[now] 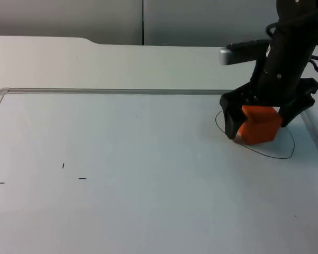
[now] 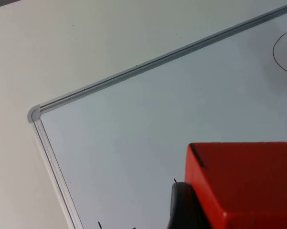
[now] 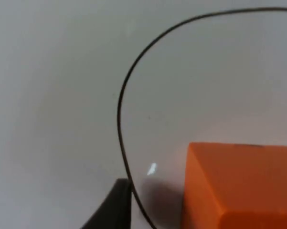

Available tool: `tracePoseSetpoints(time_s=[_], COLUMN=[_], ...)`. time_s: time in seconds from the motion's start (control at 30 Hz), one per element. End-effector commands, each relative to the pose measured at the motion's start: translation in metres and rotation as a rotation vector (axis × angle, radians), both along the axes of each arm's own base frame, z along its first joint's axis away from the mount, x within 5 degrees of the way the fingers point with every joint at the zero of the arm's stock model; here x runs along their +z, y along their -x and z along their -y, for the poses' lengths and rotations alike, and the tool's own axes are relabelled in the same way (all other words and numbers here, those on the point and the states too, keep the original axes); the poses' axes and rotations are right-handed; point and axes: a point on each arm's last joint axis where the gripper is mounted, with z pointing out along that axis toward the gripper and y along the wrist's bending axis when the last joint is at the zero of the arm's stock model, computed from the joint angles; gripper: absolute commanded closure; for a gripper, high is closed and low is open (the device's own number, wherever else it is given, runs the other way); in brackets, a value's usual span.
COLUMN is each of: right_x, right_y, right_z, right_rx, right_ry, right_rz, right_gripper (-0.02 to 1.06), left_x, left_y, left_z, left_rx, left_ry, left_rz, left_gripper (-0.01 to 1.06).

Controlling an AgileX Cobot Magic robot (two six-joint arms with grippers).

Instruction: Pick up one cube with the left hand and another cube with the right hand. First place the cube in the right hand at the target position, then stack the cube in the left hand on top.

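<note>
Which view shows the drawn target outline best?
Top view: the whole black outline loops around the orange cube at the right gripper. The right wrist view has one curved stretch; the left wrist view catches a short arc.

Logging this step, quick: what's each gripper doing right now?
Left gripper: shut on a red cube.
Right gripper: open around the orange cube, inside the drawn circle.
</note>
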Motion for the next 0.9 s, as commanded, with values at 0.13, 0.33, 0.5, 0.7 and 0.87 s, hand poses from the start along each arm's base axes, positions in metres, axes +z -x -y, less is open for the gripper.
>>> tracePoseSetpoints(time_s=[0.13, 0.33, 0.5, 0.7, 0.87], right_x=[0.082, 0.205, 0.302, 0.376, 0.394], right_y=[0.007, 0.046, 0.107, 0.199, 0.246], right_z=[0.002, 0.018, 0.039, 0.071, 0.088], right_rx=[0.018, 0.036, 0.061, 0.095, 0.087], right_ry=[-0.052, -0.115, -0.2, -0.245, -0.257], right_rz=[0.194, 0.514, 0.824, 1.092, 1.14], right_gripper=[-0.01, -0.01, -0.01, 0.0, 0.0], left_x=[0.002, 0.002, 0.0, -0.01, -0.023], left_y=[0.002, 0.002, -0.002, -0.018, -0.037], left_z=[0.002, 0.002, 0.004, 0.018, 0.033], left_rx=[-0.003, -0.003, -0.003, -0.103, -0.18], left_ry=[0.018, 0.018, 0.039, 0.084, 0.142], left_rz=[0.008, 0.01, 0.007, -0.016, -0.051], left_gripper=[0.97, 0.97, 0.97, 0.97, 0.97])
